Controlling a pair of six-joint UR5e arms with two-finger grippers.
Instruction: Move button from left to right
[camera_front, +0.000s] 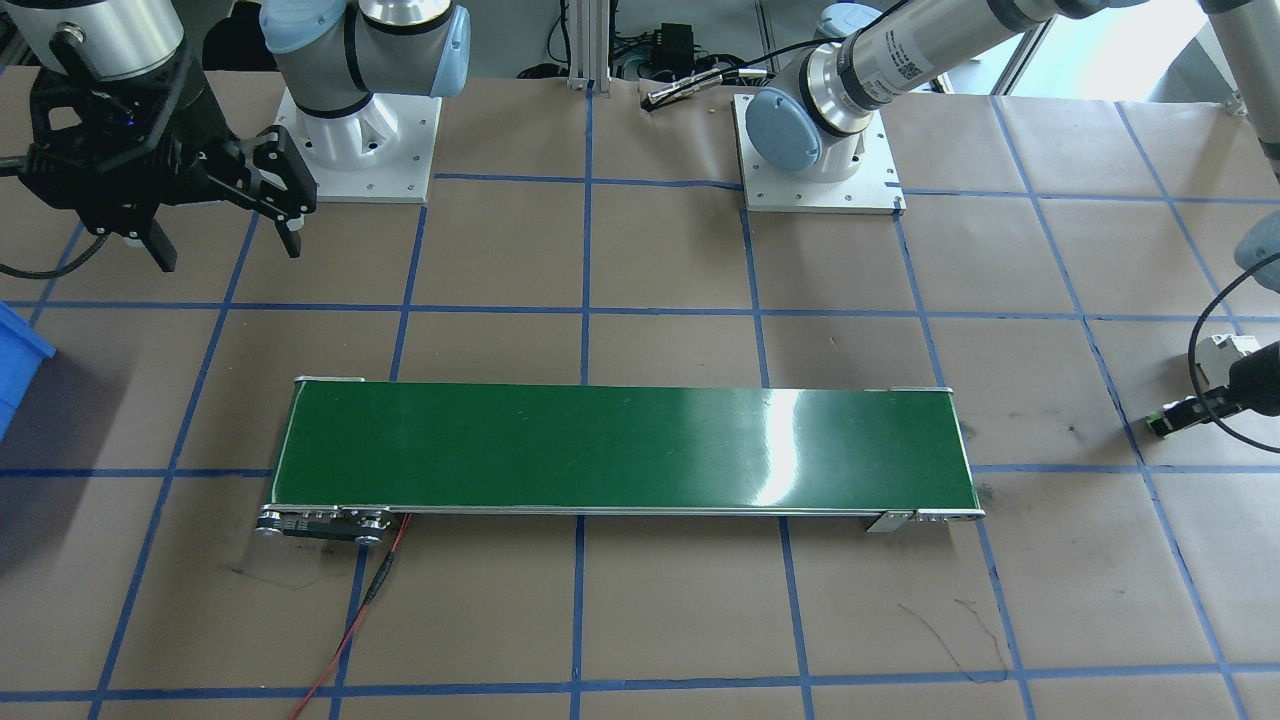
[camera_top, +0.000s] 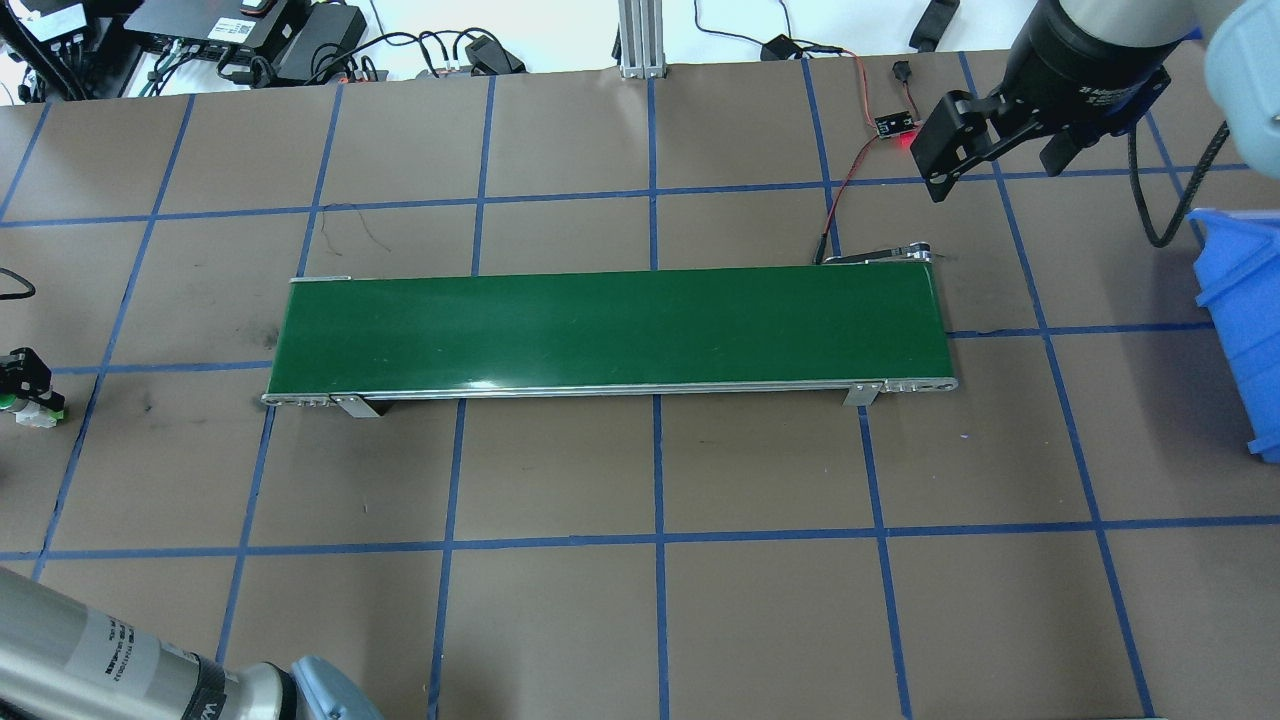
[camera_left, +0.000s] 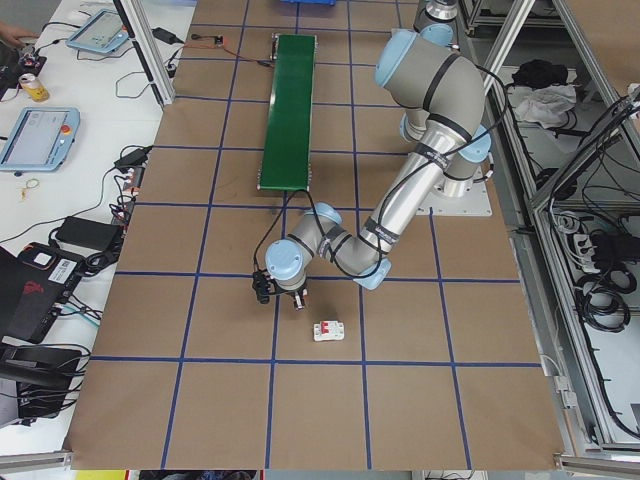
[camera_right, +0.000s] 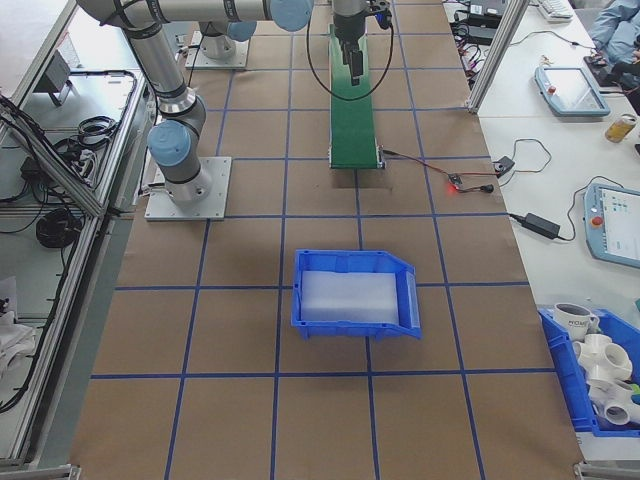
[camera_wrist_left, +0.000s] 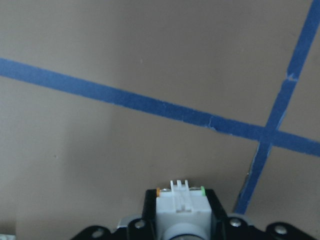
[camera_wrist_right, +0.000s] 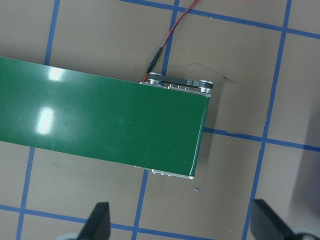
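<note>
Left wrist-mounted view: left gripper (camera_wrist_left: 181, 231) grips button (camera_wrist_left: 181, 209), base outward.

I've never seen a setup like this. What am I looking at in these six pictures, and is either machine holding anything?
These are two robot arms bolted to a table covered in brown paper with blue tape lines. Four pictures come from fixed cameras: above, in front, and at each end of the table. Two come from cameras on the arms' wrists.

In the middle lies a green conveyor belt. A blue bin sits at one end of the table, and a white breaker with a red switch lies at the other.

The left claw is shut on a small button, close to the table. The right claw hangs open and empty above the belt's end.
</note>
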